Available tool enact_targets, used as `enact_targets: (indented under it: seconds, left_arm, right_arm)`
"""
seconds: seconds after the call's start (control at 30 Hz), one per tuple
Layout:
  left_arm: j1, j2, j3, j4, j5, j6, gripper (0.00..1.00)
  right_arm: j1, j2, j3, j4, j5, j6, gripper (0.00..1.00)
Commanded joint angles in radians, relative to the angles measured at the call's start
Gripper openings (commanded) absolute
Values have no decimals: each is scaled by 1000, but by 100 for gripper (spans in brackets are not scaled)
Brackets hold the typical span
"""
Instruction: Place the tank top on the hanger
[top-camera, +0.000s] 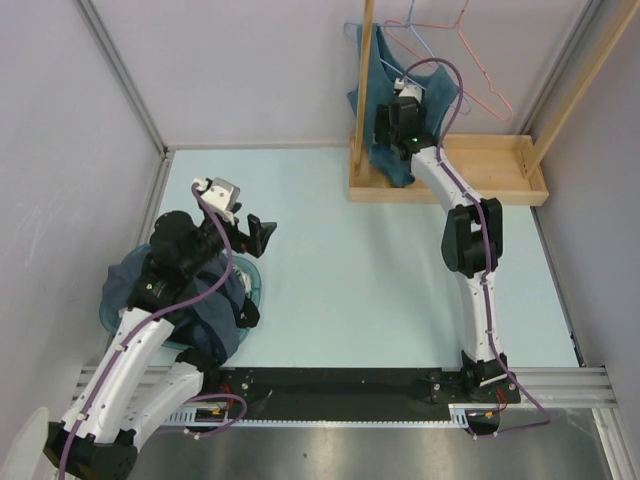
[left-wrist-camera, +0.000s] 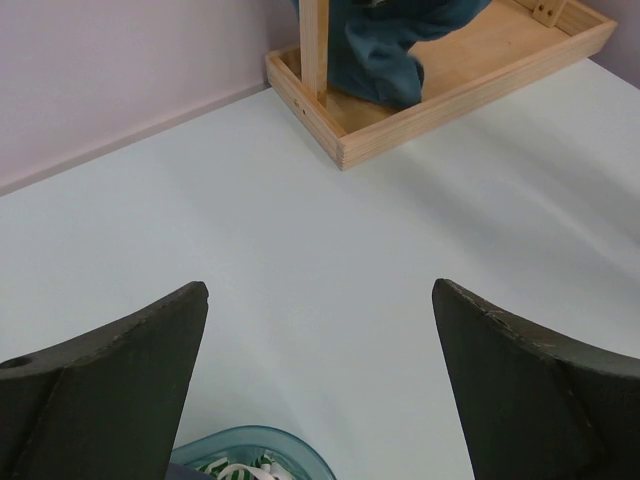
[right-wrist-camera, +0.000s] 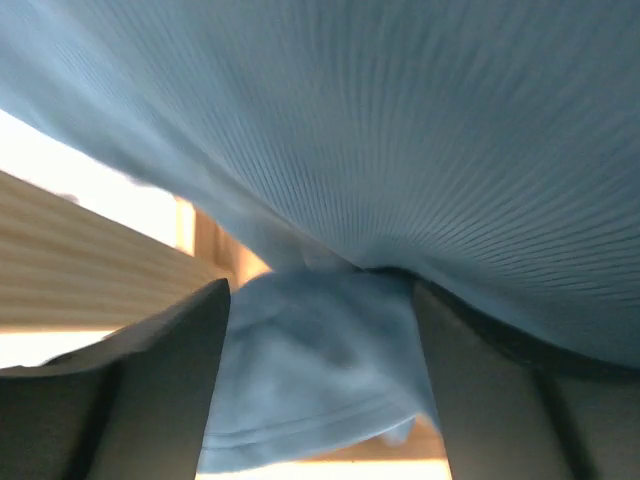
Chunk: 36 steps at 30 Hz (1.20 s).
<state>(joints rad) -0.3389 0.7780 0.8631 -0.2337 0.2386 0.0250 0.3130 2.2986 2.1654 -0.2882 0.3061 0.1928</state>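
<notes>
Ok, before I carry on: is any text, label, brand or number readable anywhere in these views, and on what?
None readable.
No print shows on the tank top, the wooden tray, the teal basin, the left arm or the right arm.
The strip along the near rail has fine marks or teeth, too small to tell.

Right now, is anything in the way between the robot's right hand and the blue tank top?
No, nothing that shows. The right hand is right up against the tank top, and its cloth hangs between the fingers.
</notes>
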Motion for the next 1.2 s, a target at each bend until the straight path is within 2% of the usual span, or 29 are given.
enact_targets:
  seconds: [0.0, 0.17, 0.33, 0.6, 0.7, 0.8, 0.93, 1.07, 1.17]
  left_arm:
    - [8, -3, 1, 19, -2, -14, 99]
    - [8, -3, 2, 17, -4, -19, 99]
    - [8, -11, 2, 13, -33, -17, 99]
    - [11, -26, -4, -22, -127, -63, 99]
    - [47, -54, -21, -36, -140, -97, 99]
    - [148, -88, -58, -41, -101, -152, 99]
    - [222, -129, -98, -68, -88, -171, 100]
    - [259, -187, -130, -75, -90, -178, 99]
    - [259, -241, -145, -67, -99, -174, 99]
  right_arm:
    - [14, -5, -54, 16, -21, -29, 82]
    - [31, -163, -293, 145, -58, -39, 89]
    - [69, -290, -452, 227, -90, -62, 90]
    - [234, -609, -786, 301, -248, -141, 90]
    - [294, -736, -881, 244, -252, -130, 90]
    - [296, -883, -1038, 224, -277, -76, 90]
    - [229, -1086, -1240, 146, -291, -17, 90]
    - [74, -1293, -1334, 49, -334, 42, 91]
    - [-43, -1444, -1345, -35, -331, 66, 91]
